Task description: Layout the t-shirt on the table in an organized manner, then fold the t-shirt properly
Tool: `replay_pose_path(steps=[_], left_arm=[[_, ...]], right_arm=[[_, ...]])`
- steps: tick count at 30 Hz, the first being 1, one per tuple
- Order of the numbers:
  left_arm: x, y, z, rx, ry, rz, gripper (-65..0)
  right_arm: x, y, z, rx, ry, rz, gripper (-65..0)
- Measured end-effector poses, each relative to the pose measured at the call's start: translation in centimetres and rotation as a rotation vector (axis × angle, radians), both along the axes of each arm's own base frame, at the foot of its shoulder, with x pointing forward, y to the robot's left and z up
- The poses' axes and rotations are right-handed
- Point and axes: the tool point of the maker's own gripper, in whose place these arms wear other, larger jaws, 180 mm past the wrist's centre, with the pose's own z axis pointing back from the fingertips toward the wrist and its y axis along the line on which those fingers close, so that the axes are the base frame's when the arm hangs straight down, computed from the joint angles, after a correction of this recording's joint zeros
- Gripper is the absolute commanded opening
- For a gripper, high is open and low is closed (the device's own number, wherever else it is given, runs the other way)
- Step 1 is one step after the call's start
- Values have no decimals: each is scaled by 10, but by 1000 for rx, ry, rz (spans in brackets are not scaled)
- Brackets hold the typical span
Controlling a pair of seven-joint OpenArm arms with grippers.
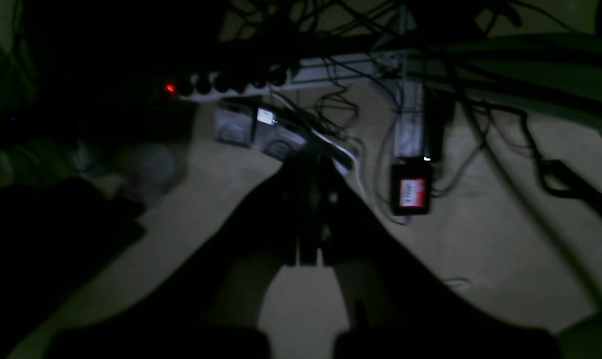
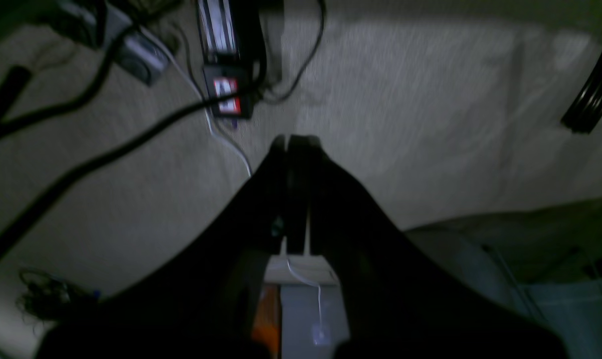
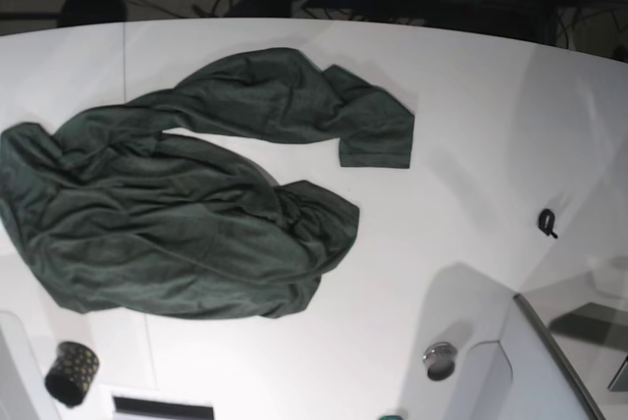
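Left end effector [image 1: 308, 209] closed, jaws pressed together, holding nothing, pointed down over beige carpeted floor [image 1: 480, 239]; ahead of it a power strip [image 1: 231, 86] with red lit switch, tangled black cables [image 1: 340, 107], small black box with red-and-white label [image 1: 412, 192] just to its right. Right end effector [image 2: 296, 189] likewise closed and empty, also over carpet [image 2: 405, 99]; labelled black box [image 2: 228, 97] ahead and slightly left, thick black cable [image 2: 96, 159] running across on its left, white cable [image 2: 226, 142] beside it. Both wrist views dark and blurred. Whether either end effector is visible in base view cannot be told; t-shirt nearer the base camera than them. T-shirt [image 3: 186, 214] crumpled on left half of white counter [image 3: 491, 126], bunched main body toward near-left, one sleeve stretched toward counter's middle, not laid flat, unfolded. Small black item [image 3: 547, 223] on counter well right of shirt; dark speckled cup [image 3: 71, 371] near front-left corner, just below shirt's hem; round metal fitting [image 3: 440, 359] at near edge.
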Motion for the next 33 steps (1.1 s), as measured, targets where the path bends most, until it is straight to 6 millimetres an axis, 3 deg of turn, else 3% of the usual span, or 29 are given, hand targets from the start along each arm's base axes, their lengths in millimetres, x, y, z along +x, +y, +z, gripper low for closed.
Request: replay_pose_path(steps=[3, 9, 12, 15, 18, 23, 27, 30, 33], left_arm=[[6, 4, 13, 2, -55, -20, -650], [11, 16, 43, 17, -137, -70, -650], [28, 27, 66, 37, -215, -100, -650], [42, 24, 87, 32, -276, -131, -650], [60, 13, 109, 12, -353, -151, -650], [109, -6, 158, -21, -535, -169, -650], [139, -16, 191, -132, -645, -27, -650], [170, -17, 214, -184, -742, 50, -650], [188, -23, 218, -193, -724, 33, -650]], right_arm=[[-1, -14, 8, -33, -15, -95, -650], [5, -67, 42, -141, -79, -218, -650], [18, -67, 62, -150, -156, -220, -650], [28, -62, 81, -143, -209, -212, -650], [49, -74, 102, -173, -295, -194, -650], [83, -91, 142, -228, -437, -250, -650], [107, -122, 173, -305, -535, -280, -650], [139, -150, 195, -366, -633, -330, -645], [179, -163, 214, -358, -744, -363, -590]])
